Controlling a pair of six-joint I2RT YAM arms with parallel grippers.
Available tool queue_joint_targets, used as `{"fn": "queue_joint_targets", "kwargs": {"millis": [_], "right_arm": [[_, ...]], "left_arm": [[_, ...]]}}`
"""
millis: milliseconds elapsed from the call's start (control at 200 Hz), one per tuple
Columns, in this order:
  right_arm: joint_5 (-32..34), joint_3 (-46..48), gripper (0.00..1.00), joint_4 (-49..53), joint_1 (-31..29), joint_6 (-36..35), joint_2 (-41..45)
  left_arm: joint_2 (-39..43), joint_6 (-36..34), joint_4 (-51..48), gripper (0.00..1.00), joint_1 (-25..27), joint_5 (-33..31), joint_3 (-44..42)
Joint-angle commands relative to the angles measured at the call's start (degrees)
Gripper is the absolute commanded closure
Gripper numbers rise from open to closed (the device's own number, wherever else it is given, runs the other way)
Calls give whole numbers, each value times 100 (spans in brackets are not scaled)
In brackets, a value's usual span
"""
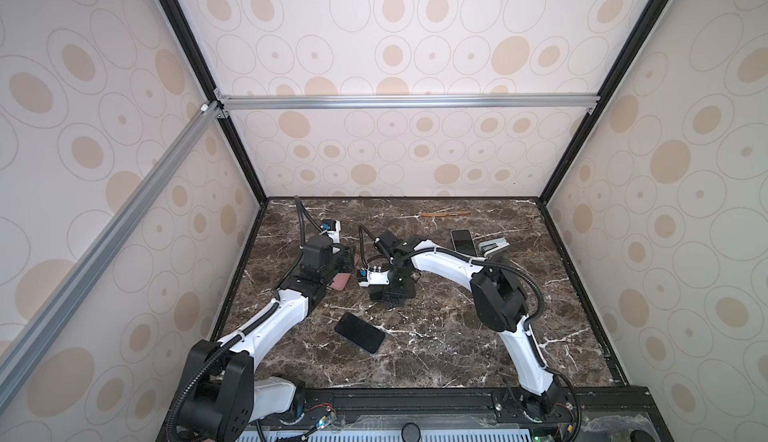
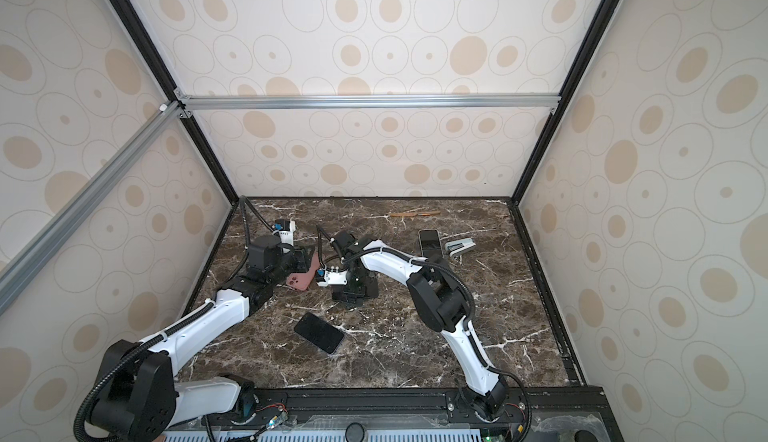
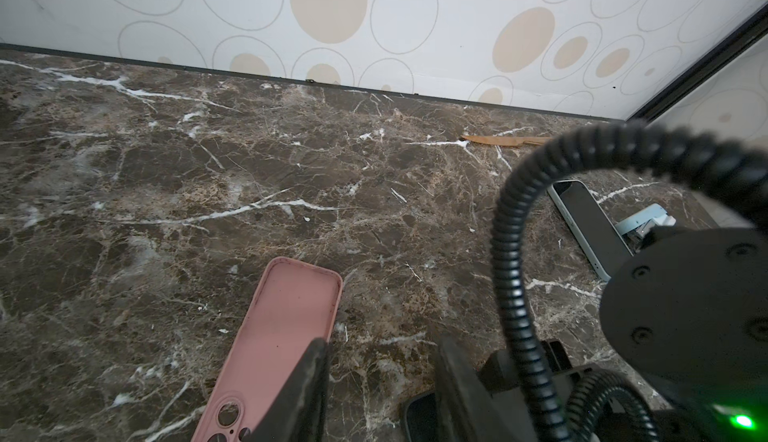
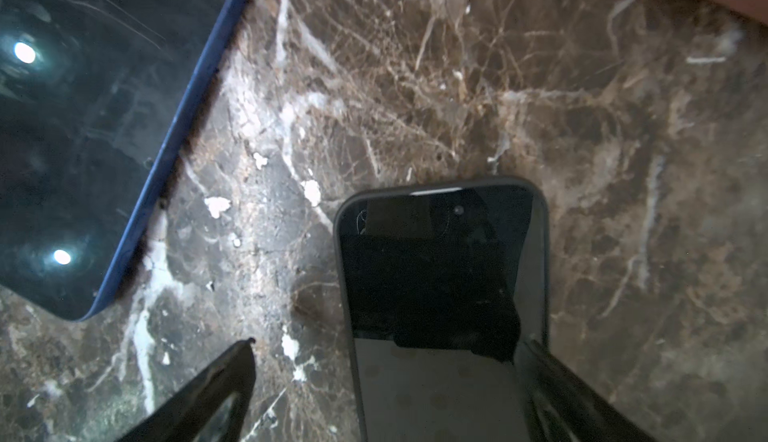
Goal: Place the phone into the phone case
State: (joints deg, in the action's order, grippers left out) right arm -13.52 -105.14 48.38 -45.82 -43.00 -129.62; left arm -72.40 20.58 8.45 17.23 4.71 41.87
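Note:
The empty pink phone case lies open side up on the marble table, left of centre in both top views. My left gripper is open well above it. One of its fingers overlaps the case's long edge, and bare table and a corner of the dark phone show between the jaws. The dark phone lies flat, screen up, to the right of the case, mostly hidden under the wrist in a top view. My right gripper stands wide open astride it, one finger close to its edge, the other well clear.
A second phone in a blue case lies near the front centre. At the back right lie a light-blue phone and a stapler. A wooden knife lies along the back wall. The enclosure walls ring the table.

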Motion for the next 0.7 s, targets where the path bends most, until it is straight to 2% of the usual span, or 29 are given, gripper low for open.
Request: {"fn": "queue_joint_targets", "kwargs": {"millis": [0,205,545,695], "right_arm": [[187,-37,1,400,-25,-91,-310],[511,-113,1,406,-17,146,-500],[825,-525,9,500,198,677,-642],[887,-587,10,630,267,886,-578]], "left_arm": [[121,28,1,57,-82,91,127],[130,60,6,57,-156,122,121],[106,89,-54,57,-246,94,146],[86,196,-72,57,-334,311,193]]}}
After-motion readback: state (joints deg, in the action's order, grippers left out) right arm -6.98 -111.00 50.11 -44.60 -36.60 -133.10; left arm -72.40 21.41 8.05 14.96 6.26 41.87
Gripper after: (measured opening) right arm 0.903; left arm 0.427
